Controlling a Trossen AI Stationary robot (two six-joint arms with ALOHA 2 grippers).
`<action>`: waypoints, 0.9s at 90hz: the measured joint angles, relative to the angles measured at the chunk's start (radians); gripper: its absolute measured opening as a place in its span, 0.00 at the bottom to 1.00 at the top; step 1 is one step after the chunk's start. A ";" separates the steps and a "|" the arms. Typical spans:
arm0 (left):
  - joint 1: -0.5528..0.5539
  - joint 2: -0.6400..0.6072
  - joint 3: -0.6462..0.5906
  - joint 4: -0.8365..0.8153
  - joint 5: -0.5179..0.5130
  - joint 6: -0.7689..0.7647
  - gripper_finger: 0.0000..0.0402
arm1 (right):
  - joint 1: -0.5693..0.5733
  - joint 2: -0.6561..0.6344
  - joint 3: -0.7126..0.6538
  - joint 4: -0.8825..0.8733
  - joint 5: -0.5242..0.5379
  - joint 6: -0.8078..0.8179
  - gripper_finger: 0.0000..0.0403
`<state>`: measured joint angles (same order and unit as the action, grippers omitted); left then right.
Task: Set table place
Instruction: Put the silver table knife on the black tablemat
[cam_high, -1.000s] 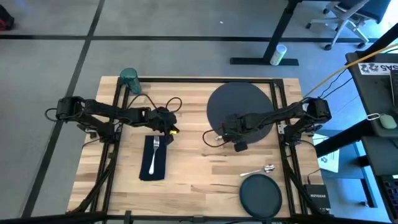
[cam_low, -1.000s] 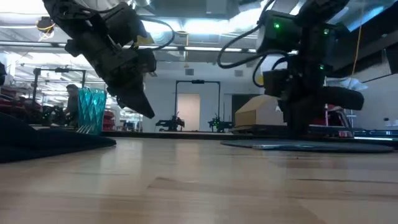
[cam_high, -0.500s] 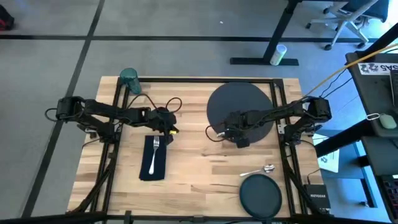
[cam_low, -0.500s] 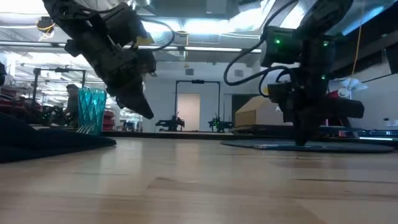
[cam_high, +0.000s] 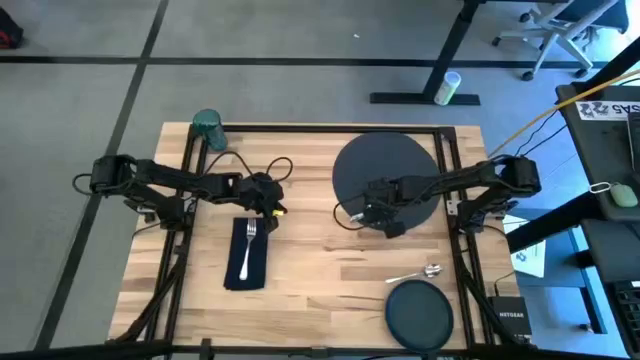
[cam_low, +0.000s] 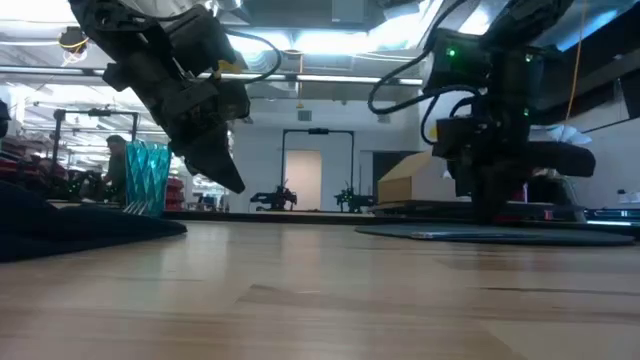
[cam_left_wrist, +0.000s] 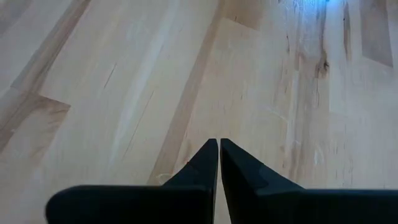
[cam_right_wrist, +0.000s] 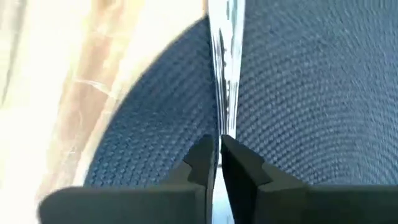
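one "netgear" box (cam_high: 510, 322) beside table (cam_high: 330, 270)

1. We see the knife (cam_right_wrist: 225, 74) only as a blurred silver strip, its far end cut off by the frame; its handle is in view beyond the right gripper (cam_right_wrist: 219, 144) fingers.
2. The charger (cam_right_wrist: 298, 93) overruns the frame.

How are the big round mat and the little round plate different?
The charger is bigger than the small plate. The charger sits at the table's far side with the right gripper at its edge; the small plate sits at the near edge, with no gripper near it. Both are dark and round.
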<state>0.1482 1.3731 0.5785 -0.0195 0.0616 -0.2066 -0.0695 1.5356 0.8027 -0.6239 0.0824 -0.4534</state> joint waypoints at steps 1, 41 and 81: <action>0.000 0.000 0.000 0.000 0.000 0.000 0.00 | -0.003 0.000 0.000 0.000 -0.001 -0.002 0.09; 0.000 0.000 0.000 0.000 0.000 -0.003 0.00 | -0.097 0.000 0.000 -0.005 -0.110 -0.084 0.20; 0.000 0.000 0.000 0.000 0.000 0.003 0.00 | -0.124 -0.002 -0.050 0.010 -0.098 -0.096 0.15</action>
<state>0.1482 1.3731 0.5785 -0.0191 0.0612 -0.2031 -0.1936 1.5333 0.7522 -0.6139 -0.0154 -0.5492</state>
